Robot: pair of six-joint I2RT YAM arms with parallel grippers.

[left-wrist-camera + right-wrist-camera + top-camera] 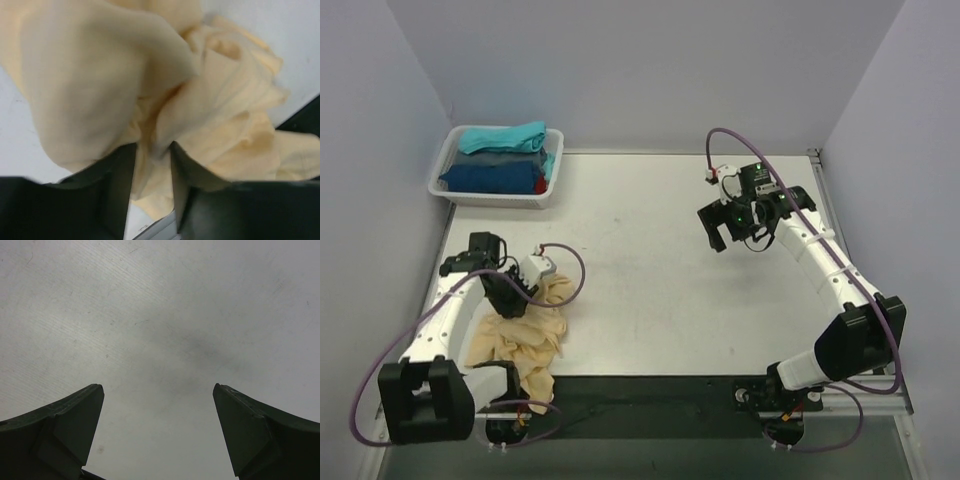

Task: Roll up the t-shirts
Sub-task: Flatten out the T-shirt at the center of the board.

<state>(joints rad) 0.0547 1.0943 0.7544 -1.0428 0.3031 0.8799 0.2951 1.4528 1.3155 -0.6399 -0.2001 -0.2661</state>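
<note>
A crumpled pale tan t-shirt (525, 335) lies heaped at the near left of the table, partly over the front edge. My left gripper (508, 295) is down in the heap. In the left wrist view its jaws (152, 150) stand narrow, with a fold of the tan t-shirt (225, 115) pinched between them. More t-shirts lie folded in the basket: teal (500, 138) on top, grey (505, 157), dark blue (490, 178), and a bit of red (540, 185). My right gripper (720, 235) hovers open at the right over bare table (160, 315), holding nothing (157, 395).
The white plastic basket (490, 200) stands at the far left corner. A dark strip (650, 390) runs along the table's near edge between the arm bases. Walls close in on the left, back and right.
</note>
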